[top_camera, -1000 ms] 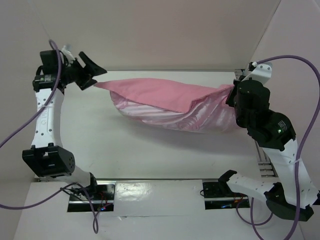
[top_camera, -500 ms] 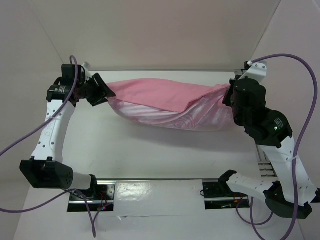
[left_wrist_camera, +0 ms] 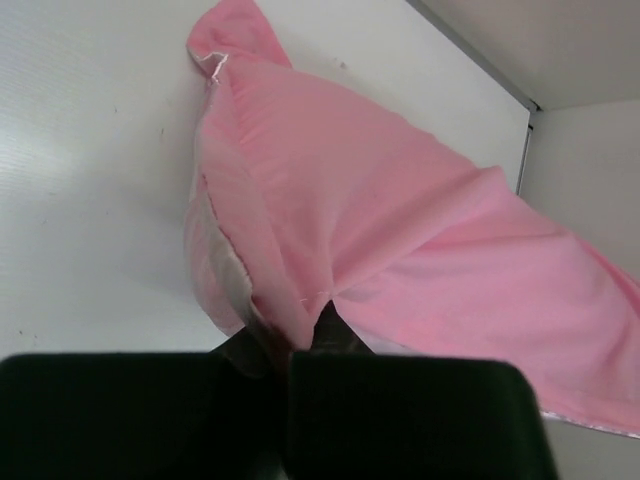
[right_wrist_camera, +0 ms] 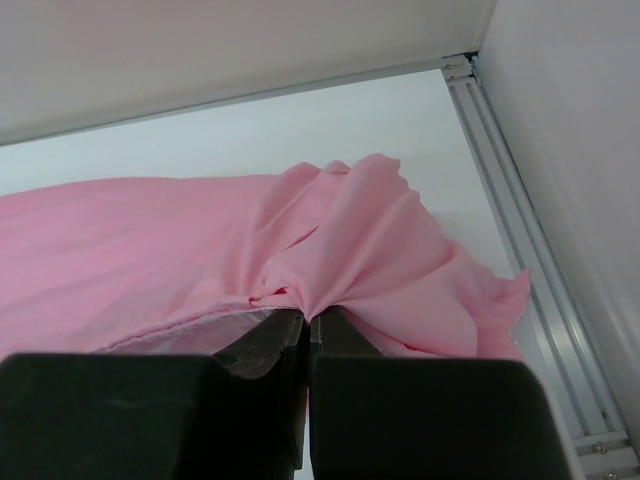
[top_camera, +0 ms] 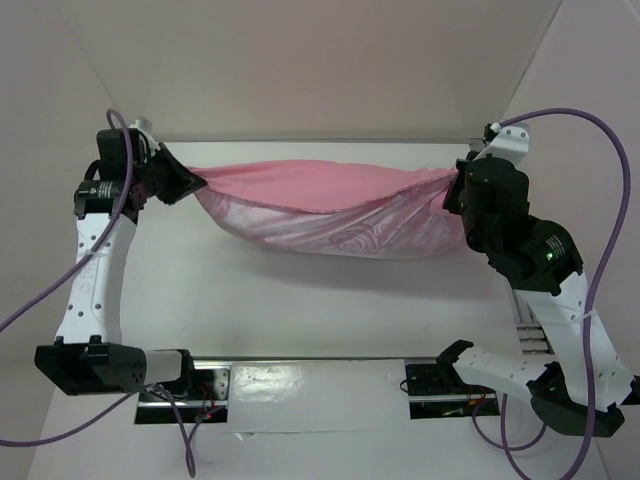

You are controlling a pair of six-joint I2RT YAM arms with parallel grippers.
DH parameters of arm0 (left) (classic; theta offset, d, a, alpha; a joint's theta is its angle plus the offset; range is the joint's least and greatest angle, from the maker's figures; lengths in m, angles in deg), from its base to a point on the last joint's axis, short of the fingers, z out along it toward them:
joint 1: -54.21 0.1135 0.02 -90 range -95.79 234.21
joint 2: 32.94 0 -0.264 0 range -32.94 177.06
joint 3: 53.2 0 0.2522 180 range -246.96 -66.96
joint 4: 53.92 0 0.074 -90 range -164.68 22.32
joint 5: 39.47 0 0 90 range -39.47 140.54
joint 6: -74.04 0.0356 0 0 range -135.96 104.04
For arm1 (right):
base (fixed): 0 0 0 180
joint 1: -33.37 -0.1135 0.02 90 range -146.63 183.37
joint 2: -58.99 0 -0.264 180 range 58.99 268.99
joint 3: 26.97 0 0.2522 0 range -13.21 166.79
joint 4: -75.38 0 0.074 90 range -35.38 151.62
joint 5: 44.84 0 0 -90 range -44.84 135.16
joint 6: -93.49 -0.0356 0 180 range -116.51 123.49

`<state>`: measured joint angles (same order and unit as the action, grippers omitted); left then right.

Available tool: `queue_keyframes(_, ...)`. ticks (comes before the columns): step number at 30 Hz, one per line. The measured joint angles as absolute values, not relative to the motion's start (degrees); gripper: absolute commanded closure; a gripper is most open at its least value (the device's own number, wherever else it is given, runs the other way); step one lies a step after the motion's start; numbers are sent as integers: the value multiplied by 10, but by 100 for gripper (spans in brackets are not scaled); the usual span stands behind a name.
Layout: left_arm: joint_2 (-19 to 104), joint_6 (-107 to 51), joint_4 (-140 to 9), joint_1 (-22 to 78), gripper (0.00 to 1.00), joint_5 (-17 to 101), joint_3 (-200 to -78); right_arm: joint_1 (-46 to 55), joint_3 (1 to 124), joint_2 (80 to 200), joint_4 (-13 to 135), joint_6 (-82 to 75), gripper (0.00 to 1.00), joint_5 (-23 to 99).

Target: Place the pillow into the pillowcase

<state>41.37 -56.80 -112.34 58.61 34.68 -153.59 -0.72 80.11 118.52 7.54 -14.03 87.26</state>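
Shows the pillowcase (top_camera: 320,205) strung like a hammock over the far half of the white desk (top_camera: 300,310), running from roughly 10 o'clock to 2 o'clock in the overhead view. Sags plump in the middle, matte pink on top, with shiny rose-and-swirl satin along the underside toward 6 o'clock. Held at its 9 o'clock end by the left hand (top_camera: 192,183), fingers clamped tight on a gathered fold of pink cloth, as seen plainly from the wrist camera. Gripped likewise at the opposite end by the right hand (top_camera: 458,188), closed hard on a bunched knot of fabric, near the aluminium rail (right_wrist_camera: 530,260) along the desk's 3 o'clock edge. Leaves one loose corner of the sack pointing toward 12 o'clock in the left wrist view, a pale satin hem peeping from beneath the matte layer. Gives no clear sight of the pillow itself. Appears, judging by the full rounded bulge, to lie wholly inside the case, with no white fabric plainly showing.
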Motion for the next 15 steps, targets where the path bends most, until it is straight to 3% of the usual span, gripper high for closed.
queue_keyframes(8,348,-584,-1133,628,100,363,-1544,-7,802,1185,74,-140,100,865)
queue_keyframes(15,321,-586,-1193,674,100,388,-1679,-8,811,1180,68,-141,100,856)
